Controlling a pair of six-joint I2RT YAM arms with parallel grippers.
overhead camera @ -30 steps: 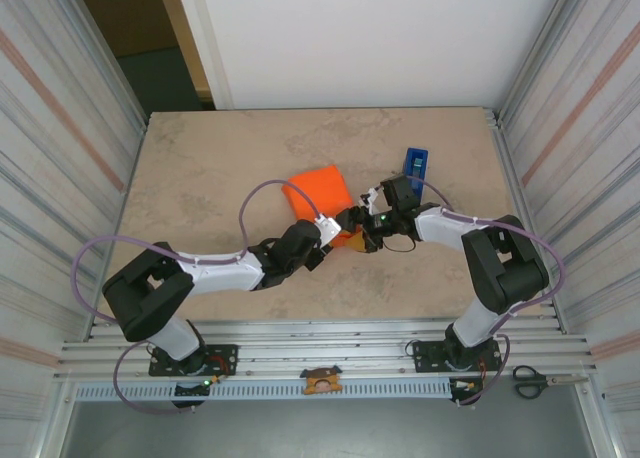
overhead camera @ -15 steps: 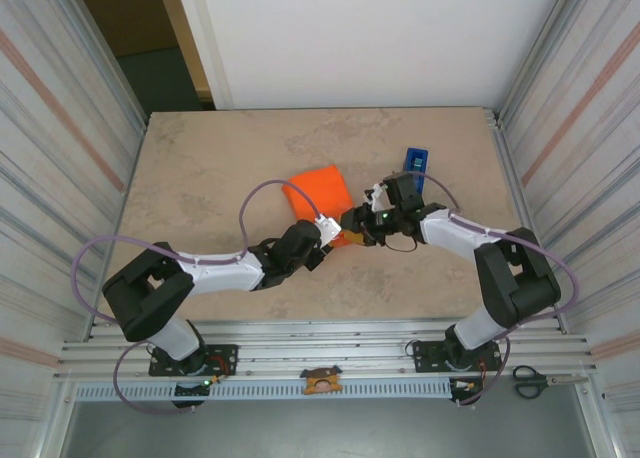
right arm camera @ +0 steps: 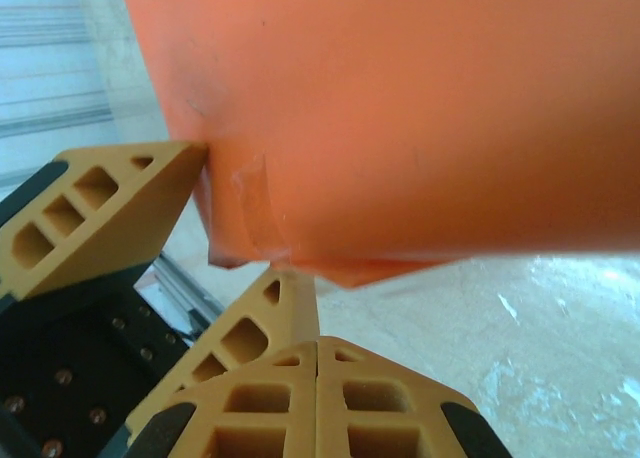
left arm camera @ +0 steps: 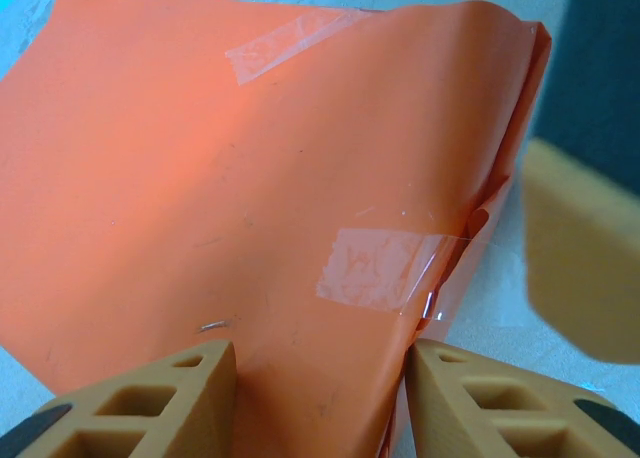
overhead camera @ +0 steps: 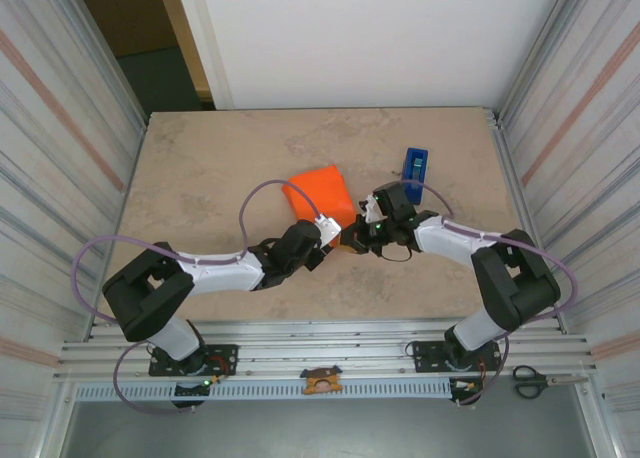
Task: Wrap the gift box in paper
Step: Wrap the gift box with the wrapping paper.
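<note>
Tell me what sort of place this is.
Probably a robot test cell, not a home: a left arm and right arm bolted to aluminium rails at the edge of a stone-look table, ribbed panels closing in both sides, a gift box as work piece.

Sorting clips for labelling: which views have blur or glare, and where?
Left wrist: the tape on the paper glints at its lower edge, and a tan shape at right is badly out of focus. Right wrist: the paper is very close and soft, while the shut jaws below it look sharper. Top: evenly lit and sharp.
</note>
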